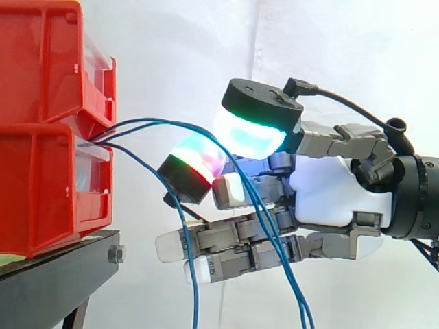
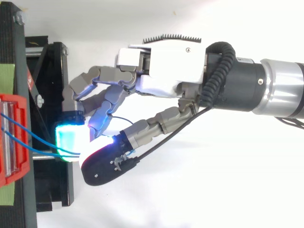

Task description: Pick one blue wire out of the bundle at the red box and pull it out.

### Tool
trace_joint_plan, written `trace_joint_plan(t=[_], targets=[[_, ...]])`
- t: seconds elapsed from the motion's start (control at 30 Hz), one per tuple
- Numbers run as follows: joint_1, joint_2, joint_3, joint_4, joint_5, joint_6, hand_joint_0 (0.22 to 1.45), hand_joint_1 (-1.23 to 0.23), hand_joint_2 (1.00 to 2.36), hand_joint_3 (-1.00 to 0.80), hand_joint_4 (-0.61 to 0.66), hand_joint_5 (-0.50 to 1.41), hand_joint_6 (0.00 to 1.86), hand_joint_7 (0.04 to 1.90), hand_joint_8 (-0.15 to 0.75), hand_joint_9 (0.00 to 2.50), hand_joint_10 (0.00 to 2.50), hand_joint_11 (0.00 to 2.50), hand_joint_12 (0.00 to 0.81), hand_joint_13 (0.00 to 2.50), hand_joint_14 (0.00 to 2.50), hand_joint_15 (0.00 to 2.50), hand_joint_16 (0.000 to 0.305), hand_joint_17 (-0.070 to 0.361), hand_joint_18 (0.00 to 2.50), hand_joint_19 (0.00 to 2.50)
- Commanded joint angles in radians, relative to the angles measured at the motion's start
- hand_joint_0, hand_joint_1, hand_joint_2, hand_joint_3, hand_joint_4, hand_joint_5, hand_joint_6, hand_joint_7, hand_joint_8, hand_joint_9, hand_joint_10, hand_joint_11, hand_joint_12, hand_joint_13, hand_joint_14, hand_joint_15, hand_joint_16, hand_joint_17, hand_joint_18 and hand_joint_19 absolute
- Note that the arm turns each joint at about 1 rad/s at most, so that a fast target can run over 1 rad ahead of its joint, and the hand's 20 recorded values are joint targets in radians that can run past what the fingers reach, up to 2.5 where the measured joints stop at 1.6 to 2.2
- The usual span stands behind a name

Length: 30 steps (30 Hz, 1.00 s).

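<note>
**Side and top views.** Blue wires (image 1: 164,123) emerged from the gap between two stacked red bins (image 1: 41,192) on the black stand (image 1: 55,281). They arched across to the hand (image 1: 329,192) and hung below it. Three strands could be counted from the side and two from above. Two glowing pads (image 1: 250,133) appeared pinched on the arching strands, with the other fingers straight beneath. The wire was judged light, limp and slick, best pinched near the bins and singled from its neighbours.
</note>
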Motion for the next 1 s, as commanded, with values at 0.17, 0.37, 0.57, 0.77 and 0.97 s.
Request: trace_joint_plan(t=[0.17, 0.37, 0.57, 0.77, 0.97], targets=[[0.003, 0.0, -0.001, 0.002, -0.001, 0.0, 0.73, -0.87, 1.01, -0.23, 0.19, -0.14, 0.74, 0.98, 0.231, 0.98, 0.02, 0.68, 0.372, 0.55, 0.01, 0.34, 0.054, 0.121, 0.41, 0.36], [0.004, 0.0, 0.001, 0.002, -0.001, 0.0, 0.68, -0.84, 1.0, -0.12, 0.32, -0.09, 0.62, 1.16, 0.254, 1.03, 0.02, 0.5, 0.393, 0.57, 0.01, 0.31, 0.061, 0.136, 0.46, 0.34], [0.004, 0.0, -0.001, 0.004, -0.001, 0.0, 0.68, -0.79, 1.01, -0.11, 0.35, -0.05, 0.5, 1.33, 0.239, 1.06, 0.02, 0.45, 0.385, 0.58, 0.01, 0.31, 0.059, 0.134, 0.44, 0.35], [0.004, 0.0, 0.001, 0.004, -0.001, 0.0, 0.68, -0.76, 1.01, -0.1, 0.3, -0.09, 0.59, 1.2, 0.245, 1.04, 0.02, 0.65, 0.382, 0.57, 0.01, 0.35, 0.057, 0.127, 0.42, 0.36], [0.004, 0.001, -0.001, 0.004, -0.001, 0.0, 0.64, -0.8, 1.0, -0.06, 0.32, -0.13, 0.74, 0.99, 0.269, 1.05, 0.02, 0.67, 0.418, 0.58, 0.01, 0.34, 0.064, 0.145, 0.46, 0.34]])
